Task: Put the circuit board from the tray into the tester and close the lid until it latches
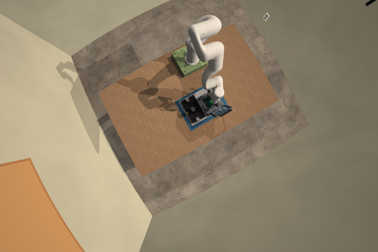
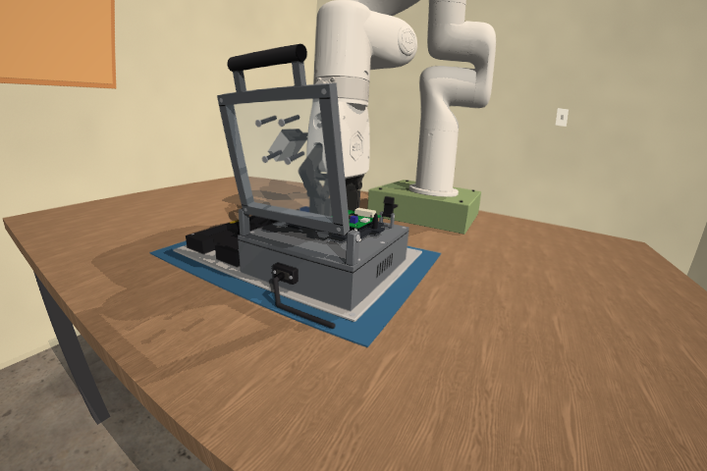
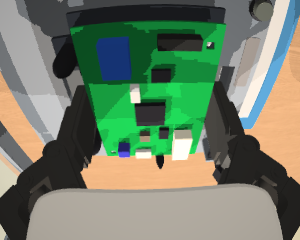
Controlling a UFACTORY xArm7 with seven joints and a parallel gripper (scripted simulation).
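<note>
The circuit board (image 1: 208, 103) (image 2: 363, 220) (image 3: 107, 119) is face up over the tester's plate (image 3: 147, 15), its white connector (image 3: 182, 145) toward the hook (image 2: 389, 206). My gripper (image 3: 149, 98) is shut on the board's two long edges. A lone black post (image 3: 160, 161) shows at the connector end; another post (image 3: 64, 61) stands by the left long edge. The pins are hidden, so I cannot tell whether the board lies flat on them. The tester's lid (image 2: 336, 166) stands open, its handle (image 2: 266, 57) at the top.
The black tray (image 1: 186, 105) (image 2: 201, 242) is beside the tester (image 2: 321, 283). Both stand on a blue mat (image 2: 368, 335). The raised lid is close to my gripper on the hinge side. A black cable (image 2: 304, 316) lies at the tester's back. The green robot base (image 2: 438, 216) is beyond.
</note>
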